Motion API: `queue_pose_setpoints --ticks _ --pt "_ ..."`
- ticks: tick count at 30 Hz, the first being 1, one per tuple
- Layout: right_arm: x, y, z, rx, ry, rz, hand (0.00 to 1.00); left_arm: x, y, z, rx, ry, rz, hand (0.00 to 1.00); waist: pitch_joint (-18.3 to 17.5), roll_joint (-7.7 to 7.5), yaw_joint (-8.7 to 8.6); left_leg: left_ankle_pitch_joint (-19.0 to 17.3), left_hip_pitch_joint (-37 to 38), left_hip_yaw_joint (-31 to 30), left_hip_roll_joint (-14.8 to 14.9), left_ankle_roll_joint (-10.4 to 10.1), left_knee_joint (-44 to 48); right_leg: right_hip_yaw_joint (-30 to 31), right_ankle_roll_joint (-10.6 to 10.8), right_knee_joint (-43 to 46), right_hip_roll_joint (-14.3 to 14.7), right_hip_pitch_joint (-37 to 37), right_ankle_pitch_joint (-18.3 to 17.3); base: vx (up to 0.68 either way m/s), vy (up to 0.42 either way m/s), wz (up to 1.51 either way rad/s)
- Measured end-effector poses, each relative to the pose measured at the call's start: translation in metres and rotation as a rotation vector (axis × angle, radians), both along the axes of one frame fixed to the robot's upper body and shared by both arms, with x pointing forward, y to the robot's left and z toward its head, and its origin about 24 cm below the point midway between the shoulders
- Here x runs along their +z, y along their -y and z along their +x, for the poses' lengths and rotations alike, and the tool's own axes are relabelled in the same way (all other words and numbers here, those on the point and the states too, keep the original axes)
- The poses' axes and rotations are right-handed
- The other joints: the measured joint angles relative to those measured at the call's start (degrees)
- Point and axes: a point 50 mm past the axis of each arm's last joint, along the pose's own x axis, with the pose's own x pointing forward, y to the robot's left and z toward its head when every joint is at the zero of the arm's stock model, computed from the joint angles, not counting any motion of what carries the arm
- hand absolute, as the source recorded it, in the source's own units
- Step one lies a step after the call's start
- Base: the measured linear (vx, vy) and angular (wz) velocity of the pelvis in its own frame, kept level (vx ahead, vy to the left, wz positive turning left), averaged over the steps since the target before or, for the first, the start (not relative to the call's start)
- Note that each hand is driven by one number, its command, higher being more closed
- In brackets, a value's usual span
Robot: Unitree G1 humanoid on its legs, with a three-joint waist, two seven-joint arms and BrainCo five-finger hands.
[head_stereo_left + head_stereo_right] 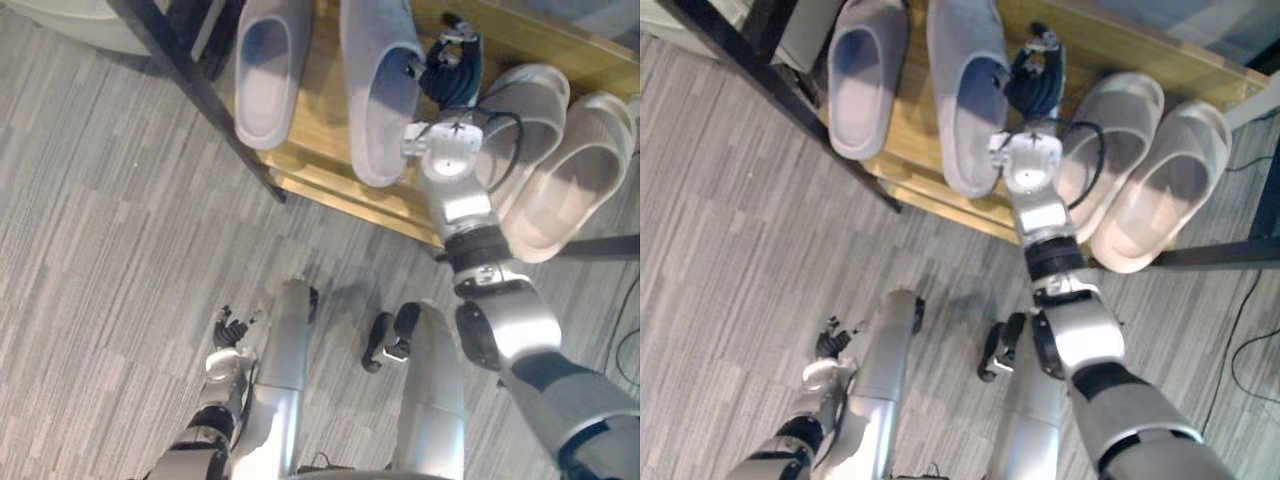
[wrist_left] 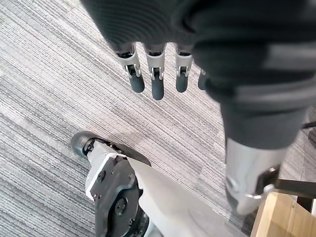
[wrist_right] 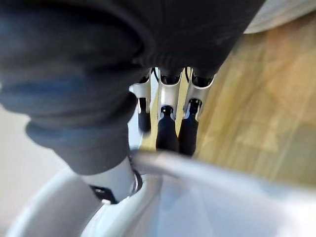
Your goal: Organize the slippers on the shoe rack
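Two grey slippers are on the wooden shelf [image 1: 322,150] of the shoe rack, one at the left [image 1: 265,70] and its mate beside it with the toe tilted up. My right hand [image 1: 452,70] is at the right edge of the tilted grey slipper. In the right wrist view its fingers [image 3: 166,131] reach down past the slipper's rim [image 3: 222,182] while the thumb sits on the near side, letting go of the rim. Two beige slippers [image 1: 527,125] [image 1: 578,180] lie side by side to the right of my arm. My left hand [image 1: 230,330] hangs low over the floor, fingers [image 2: 157,74] relaxed and holding nothing.
A black frame bar [image 1: 195,95] of the rack slants down to the grey carpet [image 1: 110,250] at the left. The shelf's front edge [image 1: 350,205] overhangs the floor, and the beige slippers' heels stick out past it.
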Motion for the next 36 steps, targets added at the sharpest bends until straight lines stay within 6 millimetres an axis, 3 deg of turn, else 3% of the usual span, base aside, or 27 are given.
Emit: queue_pose_setpoints --ticks 7,19,24,31,36 --pt "-0.004 -0.012 0.000 0.059 -0.017 0.069 0.00 0.000 0.000 0.000 0.006 -0.002 0.001 0.00 -0.14 -0.03 0.05 0.02 0.10 0.04 0.16 -0.04 -0.10 0.03 -0.08 -0.15 0.14 0.00 0.05 0.00 0.000 0.00" --pt "-0.009 -0.009 0.001 0.088 -0.039 0.115 0.00 -0.002 -0.003 -0.002 0.028 -0.009 -0.015 0.00 -0.37 -0.05 0.10 0.05 0.75 0.35 1.15 -0.05 -1.48 -0.19 -0.52 -2.01 0.80 0.57 0.56 0.01 -0.003 -0.03" --pt "-0.044 -0.022 -0.007 0.144 -0.085 0.197 0.00 -0.003 -0.003 -0.004 0.057 -0.008 -0.029 0.00 -0.76 -0.20 0.03 0.09 3.91 0.96 1.87 -0.10 -3.83 -0.20 -0.38 -4.23 1.17 3.46 0.68 0.04 -0.029 -0.03" --pt "-0.069 -0.029 -0.025 0.192 -0.078 0.260 0.00 -0.001 -0.002 -0.004 0.063 0.008 -0.033 0.00 -0.84 -0.16 -0.09 0.23 5.48 0.77 1.99 -0.24 -5.77 -0.87 -0.44 -6.06 1.20 5.20 0.80 0.05 -0.024 0.02" --pt "-0.098 -0.036 -0.032 0.228 -0.156 0.337 0.00 -0.002 -0.001 -0.004 0.062 0.002 -0.035 0.00 -0.85 -0.18 -0.20 0.26 7.98 0.49 2.04 -0.28 -7.27 -1.55 -0.42 -7.73 1.20 8.12 0.79 0.06 -0.020 0.03"
